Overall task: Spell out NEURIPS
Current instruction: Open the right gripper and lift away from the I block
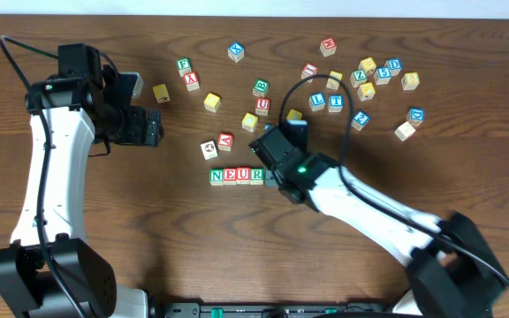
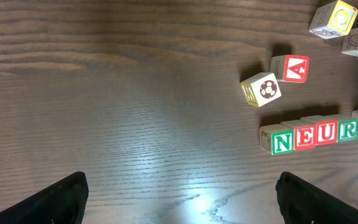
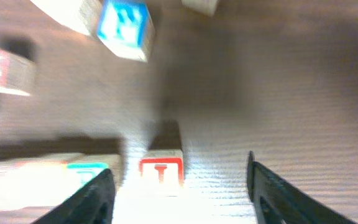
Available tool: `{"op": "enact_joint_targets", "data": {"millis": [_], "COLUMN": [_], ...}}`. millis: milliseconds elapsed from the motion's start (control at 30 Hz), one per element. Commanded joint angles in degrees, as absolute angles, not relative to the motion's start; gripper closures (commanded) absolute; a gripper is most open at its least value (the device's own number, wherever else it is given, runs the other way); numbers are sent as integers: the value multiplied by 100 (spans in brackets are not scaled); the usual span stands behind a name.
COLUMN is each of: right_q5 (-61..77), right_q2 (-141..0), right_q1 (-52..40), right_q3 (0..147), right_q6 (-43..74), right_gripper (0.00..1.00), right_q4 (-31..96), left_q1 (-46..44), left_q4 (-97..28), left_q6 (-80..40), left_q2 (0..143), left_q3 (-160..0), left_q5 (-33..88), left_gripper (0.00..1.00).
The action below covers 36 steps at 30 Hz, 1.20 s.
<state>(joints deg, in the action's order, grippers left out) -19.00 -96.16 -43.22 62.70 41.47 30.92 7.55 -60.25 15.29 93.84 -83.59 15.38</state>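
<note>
Four wooden cubes stand in a row reading N (image 1: 216, 176), E (image 1: 230, 176), U (image 1: 243, 175), R (image 1: 256, 174); the left wrist view shows the same row (image 2: 316, 134) at its right side. In the right wrist view a red-framed I cube (image 3: 161, 171) stands on the table just right of the green-framed R cube (image 3: 86, 171). My right gripper (image 3: 179, 171) is open around the I cube, with a gap on each side. From overhead the right gripper (image 1: 272, 163) covers that cube. My left gripper (image 1: 153, 126) hangs open and empty over bare wood (image 2: 179, 183). P and S are not readable among the loose cubes.
Above the row lie a red A cube (image 2: 297, 68) and a soccer-ball cube (image 2: 261, 90). Several loose letter cubes (image 1: 360, 84) are scattered across the back right, a few more (image 1: 186, 75) at the back left. A blue cube (image 3: 124, 23) lies ahead of the right gripper.
</note>
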Motion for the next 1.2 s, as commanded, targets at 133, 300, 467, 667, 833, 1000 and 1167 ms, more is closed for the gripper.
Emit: {"op": "enact_joint_targets", "data": {"millis": [133,300,467,667,833,1000,1167], "right_q5": [-2117,-1879,-1476,-814,-517,-545,-753], "right_q2": [-9008,-9061,-9192,-9671,-10486,-11338,-11773], "right_q1": [-4139,-3638,-2899,-1966,-1485,-1302,-1256], "right_q3": [6462,7264,8263,9286,10158,10886,10980], "right_q6": [3411,3048,2628,2241,1909,1837,2467], "right_gripper": [24,19,18,17,16,20,28], "right_q4": [3162,4119,4969,5704,6353,7024,7137], "left_q1": [753,753,753,755,755,753,753], "left_q4": [-6055,-6055,-6055,-6055,-6055,-6055,-6055], "left_q6": [1601,1601,1601,1601,1601,1601,1601], "left_q2": [9301,9301,9301,9301,9301,9301,9301], "left_q3": [-8477,-8475,-8475,-8475,-8475,-8475,-8475], "left_q5": [1603,1603,1603,1603,1601,1603,1601], "left_gripper": [5,5,5,5,5,5,5]}}
